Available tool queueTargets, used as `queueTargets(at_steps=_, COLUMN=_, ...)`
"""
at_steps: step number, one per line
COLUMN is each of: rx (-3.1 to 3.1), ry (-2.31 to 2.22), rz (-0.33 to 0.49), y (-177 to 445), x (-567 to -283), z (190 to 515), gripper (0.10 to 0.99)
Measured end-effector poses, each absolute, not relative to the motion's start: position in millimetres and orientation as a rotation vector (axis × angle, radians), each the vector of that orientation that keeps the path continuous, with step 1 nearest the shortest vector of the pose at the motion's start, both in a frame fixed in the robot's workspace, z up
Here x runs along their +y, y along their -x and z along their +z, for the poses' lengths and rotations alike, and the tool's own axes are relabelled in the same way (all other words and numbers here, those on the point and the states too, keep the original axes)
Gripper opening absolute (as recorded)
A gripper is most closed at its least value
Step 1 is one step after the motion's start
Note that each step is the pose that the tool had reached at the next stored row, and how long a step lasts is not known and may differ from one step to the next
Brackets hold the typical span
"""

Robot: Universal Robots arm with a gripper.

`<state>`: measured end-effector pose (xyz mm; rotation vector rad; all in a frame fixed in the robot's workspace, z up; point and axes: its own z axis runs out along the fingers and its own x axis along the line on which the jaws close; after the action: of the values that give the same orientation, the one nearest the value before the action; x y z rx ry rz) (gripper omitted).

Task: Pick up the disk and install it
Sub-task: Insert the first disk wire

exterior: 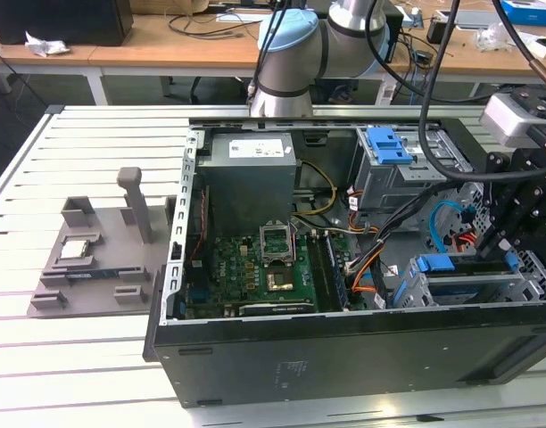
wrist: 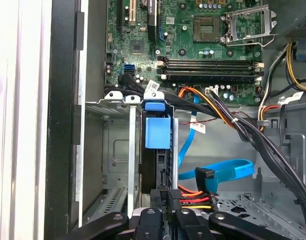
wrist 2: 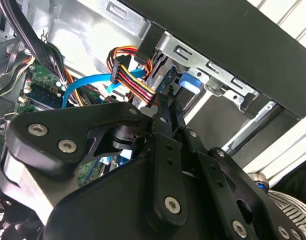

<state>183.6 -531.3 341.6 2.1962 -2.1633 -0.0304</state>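
The disk (wrist: pixel 156 167) stands on edge in a slot of the metal drive cage (wrist: pixel 115 150) at the case's front corner, its blue carrier tab (wrist: pixel 157 131) at the far end. In the exterior view the disk (exterior: pixel 465 267) shows as a blue-edged strip in the cage on the exterior view's right. My gripper (wrist: pixel 165 194) is nearly shut, its thin black fingers (wrist 2: pixel 169 107) slightly apart with their tips at the disk's near end. The black gripper (exterior: pixel 498 242) hangs over that cage. Whether the tips touch the disk is hidden.
Bundled black, orange and blue cables (wrist: pixel 228 120) run beside the cage, with a power plug (wrist: pixel 195 200) near my fingers. The motherboard (exterior: pixel 255 267), power supply (exterior: pixel 251 165) and an upper bay with a blue latch plate (exterior: pixel 389 144) fill the case. A grey fixture (exterior: pixel 95 259) lies outside.
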Motion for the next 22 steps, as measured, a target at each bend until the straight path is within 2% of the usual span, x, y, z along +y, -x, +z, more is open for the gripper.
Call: queueTargets(at_steps=22, rx=-2.202, ry=-2.15, rz=-0.041, y=-186.0, x=-531.4, z=336.9, gripper=0.169)
